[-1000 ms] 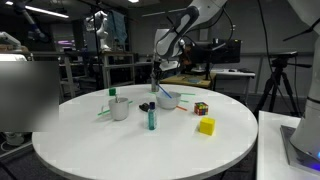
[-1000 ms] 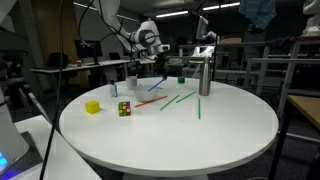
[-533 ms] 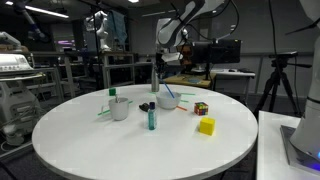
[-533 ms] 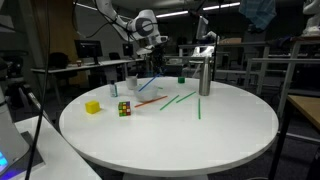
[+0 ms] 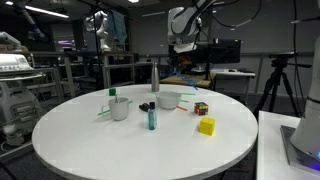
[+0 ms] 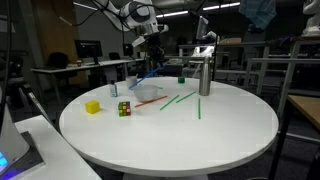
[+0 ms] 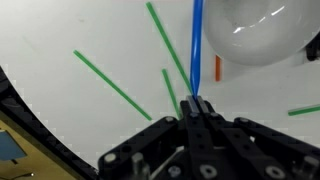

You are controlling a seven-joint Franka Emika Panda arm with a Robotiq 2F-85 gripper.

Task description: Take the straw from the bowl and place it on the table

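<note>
Wrist view: jaws pinch the thin blue straw (image 7: 196, 50) beside the round white bowl (image 7: 255, 30).

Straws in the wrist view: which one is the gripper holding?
The blue straw: the gripper is shut on its end. The green straws and the orange one lie loose on the white table, untouched.
</note>
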